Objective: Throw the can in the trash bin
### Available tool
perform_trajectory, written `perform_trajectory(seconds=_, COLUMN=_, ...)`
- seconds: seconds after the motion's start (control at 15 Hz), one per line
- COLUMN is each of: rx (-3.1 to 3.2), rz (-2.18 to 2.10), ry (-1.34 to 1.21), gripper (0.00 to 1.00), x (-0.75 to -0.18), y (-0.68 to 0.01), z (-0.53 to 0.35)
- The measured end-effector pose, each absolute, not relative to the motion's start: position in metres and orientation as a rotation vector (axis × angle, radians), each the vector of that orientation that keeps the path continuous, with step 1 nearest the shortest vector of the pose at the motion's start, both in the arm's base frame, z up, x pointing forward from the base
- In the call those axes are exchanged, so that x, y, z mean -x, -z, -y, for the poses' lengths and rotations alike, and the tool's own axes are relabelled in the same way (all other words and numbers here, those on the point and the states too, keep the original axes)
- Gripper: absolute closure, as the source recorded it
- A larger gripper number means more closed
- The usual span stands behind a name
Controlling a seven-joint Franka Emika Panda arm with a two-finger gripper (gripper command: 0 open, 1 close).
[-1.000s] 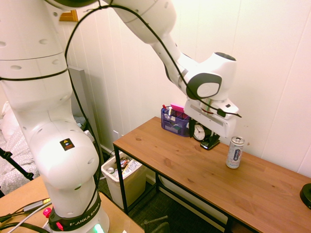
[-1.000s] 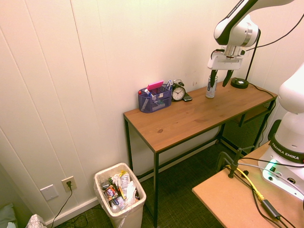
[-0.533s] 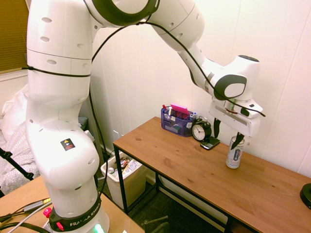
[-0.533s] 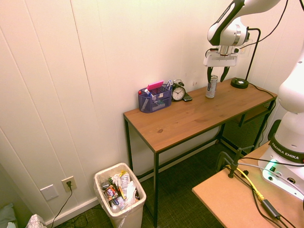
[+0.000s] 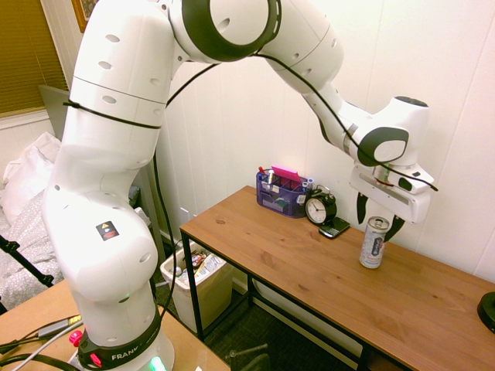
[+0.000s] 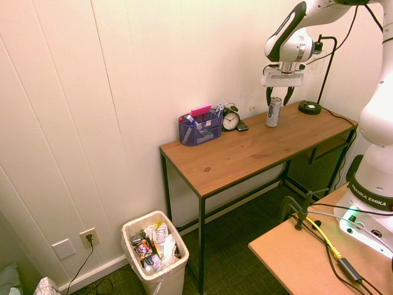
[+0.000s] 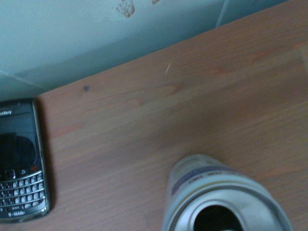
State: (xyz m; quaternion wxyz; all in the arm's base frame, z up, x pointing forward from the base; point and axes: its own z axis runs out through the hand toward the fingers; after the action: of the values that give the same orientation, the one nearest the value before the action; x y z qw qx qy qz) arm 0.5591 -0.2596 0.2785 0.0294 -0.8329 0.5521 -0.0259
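One slim drink can [image 5: 374,242] stands upright, opened, likely light, thin-walled; spread claw [image 5: 377,218] straddles its top. Grip mid-body, at 3 and 9 o'clock.

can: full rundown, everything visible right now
The can is a tall slim silver-white drink can with a blue band of print on its side and a shiny metal top whose mouth looks open in the wrist view. It stands upright on the wooden desk, near the wall, apart from the phone and clock. The gripper hangs over it, fingers open and straddling its top; whether they touch it cannot be told.
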Motion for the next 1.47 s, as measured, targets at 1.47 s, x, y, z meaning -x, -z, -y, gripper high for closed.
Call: perform_trajectory(seconds=1.47, rx=2.753, rz=-1.338, ry=0.461, gripper=1.00, x=-0.502, y=-0.392, z=0.056)
